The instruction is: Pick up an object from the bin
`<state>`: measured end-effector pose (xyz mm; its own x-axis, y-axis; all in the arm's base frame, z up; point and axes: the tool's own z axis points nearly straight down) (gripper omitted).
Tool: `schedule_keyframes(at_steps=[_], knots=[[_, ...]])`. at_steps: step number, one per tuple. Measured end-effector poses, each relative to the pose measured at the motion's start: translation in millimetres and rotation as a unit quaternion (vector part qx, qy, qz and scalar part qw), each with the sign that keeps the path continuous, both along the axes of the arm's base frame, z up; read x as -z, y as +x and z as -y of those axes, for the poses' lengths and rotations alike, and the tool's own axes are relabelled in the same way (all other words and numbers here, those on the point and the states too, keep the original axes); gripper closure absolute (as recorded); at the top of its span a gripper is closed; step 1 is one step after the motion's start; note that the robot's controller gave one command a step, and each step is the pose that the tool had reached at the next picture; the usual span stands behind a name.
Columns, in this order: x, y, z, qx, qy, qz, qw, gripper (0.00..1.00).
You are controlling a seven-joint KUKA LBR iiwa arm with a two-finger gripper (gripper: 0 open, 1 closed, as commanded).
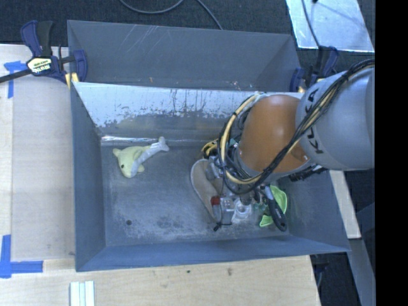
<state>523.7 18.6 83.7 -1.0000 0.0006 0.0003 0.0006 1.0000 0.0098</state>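
Camera view: my arm (338, 126) reaches low to the bin's (89, 171) front right floor, beside a pale flat disc (199, 177) and a green thing (278, 199). I cannot tell if the jaws are open; nothing looks lifted yet.

Dark floor (64, 2), black cable (210, 16) trailing across

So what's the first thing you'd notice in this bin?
The robot arm with its orange cover reaches over the right side of the grey bin, its gripper low near the front wall. A bright green thing lies beside it. Alone on the left lies a yellow-and-white soft toy.
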Motion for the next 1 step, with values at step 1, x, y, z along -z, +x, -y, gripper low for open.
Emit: schedule_keyframes(at_steps=[1], knots=[[9.7, 34.8, -5.5, 0.037, 0.001, -0.0163, 0.9992, 0.0]])
